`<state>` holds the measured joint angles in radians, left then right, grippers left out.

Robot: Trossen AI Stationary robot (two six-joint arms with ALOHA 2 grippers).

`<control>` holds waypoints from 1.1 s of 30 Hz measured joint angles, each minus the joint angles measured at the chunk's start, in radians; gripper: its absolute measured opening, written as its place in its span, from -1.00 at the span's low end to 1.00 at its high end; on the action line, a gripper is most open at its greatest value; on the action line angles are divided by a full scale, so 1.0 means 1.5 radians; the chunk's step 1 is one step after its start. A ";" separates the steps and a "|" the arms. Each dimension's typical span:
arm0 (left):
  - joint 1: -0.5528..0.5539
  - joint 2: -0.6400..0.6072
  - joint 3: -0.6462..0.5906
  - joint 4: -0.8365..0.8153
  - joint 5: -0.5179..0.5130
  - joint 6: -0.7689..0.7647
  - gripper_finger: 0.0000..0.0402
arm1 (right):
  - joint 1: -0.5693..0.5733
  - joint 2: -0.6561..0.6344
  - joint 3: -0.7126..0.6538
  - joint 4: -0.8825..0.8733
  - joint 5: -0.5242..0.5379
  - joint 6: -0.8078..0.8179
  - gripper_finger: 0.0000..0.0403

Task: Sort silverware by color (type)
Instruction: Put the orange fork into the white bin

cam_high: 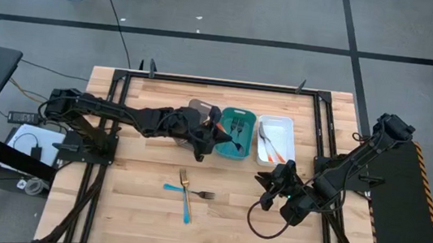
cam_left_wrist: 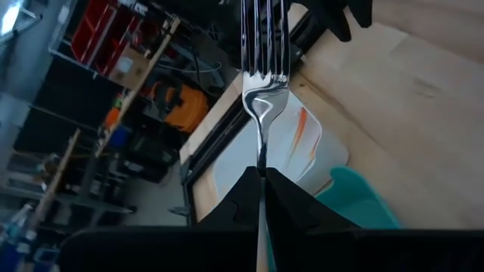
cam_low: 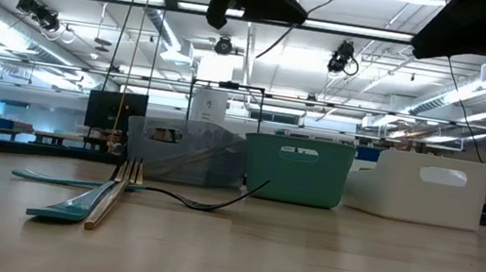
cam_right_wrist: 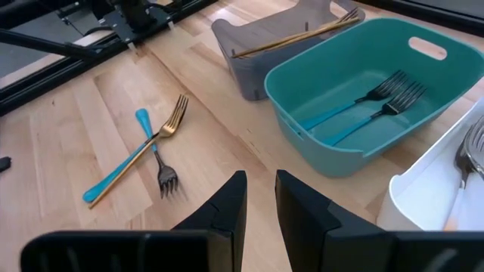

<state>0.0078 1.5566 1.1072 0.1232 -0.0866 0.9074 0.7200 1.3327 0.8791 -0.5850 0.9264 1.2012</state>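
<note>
My own left arm hid most of the grey-brown tray point(cam_high: 195, 105) from above, and the handle of the fork point(cam_left_wrist: 264, 83) I pinched vanished between my fingers point(cam_left_wrist: 242, 200).

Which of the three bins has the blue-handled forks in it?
The teal bin, the middle one: two blue-handled forks lie inside. The grey bin holds gold pieces.

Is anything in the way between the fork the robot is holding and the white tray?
Nothing visible blocks it. The left hand holds the fork in the air. The teal tray sits between it and the white tray, but the raised fork should probably pass over it. The right hand waits apart, above bare table.
</note>
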 joint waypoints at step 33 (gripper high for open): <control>0.001 0.000 0.000 0.011 0.001 0.066 -0.91 | 0.000 0.004 0.000 0.014 0.034 -0.040 -0.61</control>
<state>0.0091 1.5566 1.1072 0.1391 -0.0849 1.0065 0.7200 1.3380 0.8791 -0.5640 0.9774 1.1412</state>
